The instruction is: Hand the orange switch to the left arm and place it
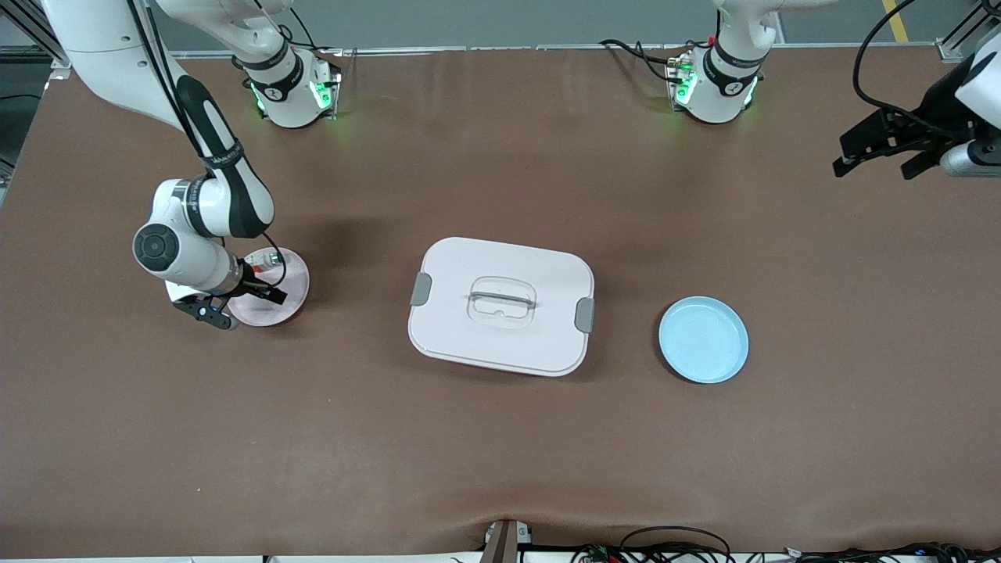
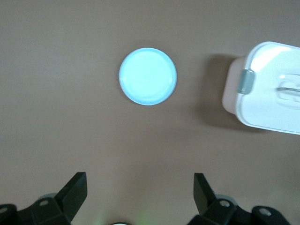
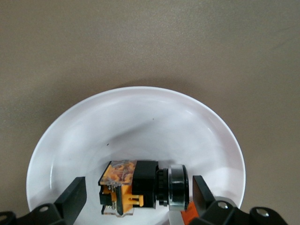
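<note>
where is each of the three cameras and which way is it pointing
Front view: high across the table, facing both arm bases; shows the box between a pink plate and blue plate.
Left wrist view: looks down past the open left gripper at the blue plate and box.
Right wrist view: looks down past the open right gripper at the orange switch on its plate.

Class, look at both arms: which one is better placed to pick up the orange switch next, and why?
Right. The right claw is open, low over the pink plate, its fingers either side of the switch. The left claw waits open at the table's far end, with the box between.
</note>
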Available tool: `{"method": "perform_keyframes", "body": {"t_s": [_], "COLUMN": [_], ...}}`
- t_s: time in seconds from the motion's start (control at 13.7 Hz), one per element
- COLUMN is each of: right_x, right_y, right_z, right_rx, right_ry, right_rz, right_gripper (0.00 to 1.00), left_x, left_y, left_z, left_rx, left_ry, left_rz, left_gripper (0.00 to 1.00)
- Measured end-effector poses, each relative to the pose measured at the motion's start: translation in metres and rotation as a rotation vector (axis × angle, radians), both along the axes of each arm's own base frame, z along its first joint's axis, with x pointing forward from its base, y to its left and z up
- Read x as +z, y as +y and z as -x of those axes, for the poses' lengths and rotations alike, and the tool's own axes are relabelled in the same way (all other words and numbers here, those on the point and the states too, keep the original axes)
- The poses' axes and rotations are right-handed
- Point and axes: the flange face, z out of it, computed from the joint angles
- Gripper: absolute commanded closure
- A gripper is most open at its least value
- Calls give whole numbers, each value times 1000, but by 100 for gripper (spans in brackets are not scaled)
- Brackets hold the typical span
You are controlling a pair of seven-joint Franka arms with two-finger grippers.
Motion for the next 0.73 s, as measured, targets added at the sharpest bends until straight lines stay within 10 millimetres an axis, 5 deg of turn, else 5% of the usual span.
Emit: {"method": "perform_keyframes", "body": {"t_s": [0.22,0.73], "right_x": [0,0], "right_y": [1,1], "right_z": [1,3], "right_rx": [1,-2], "right_ry": [2,45], "right_rz": [0,0], "right_gripper": [100,100], "left_x": [-3,-20], "left_y": [-7,-24], "left_z": [11,50], "left_rx": [9,-6], "left_ry": [16,-50], "left_rz": [121,381], "left_gripper": [0,0]}}
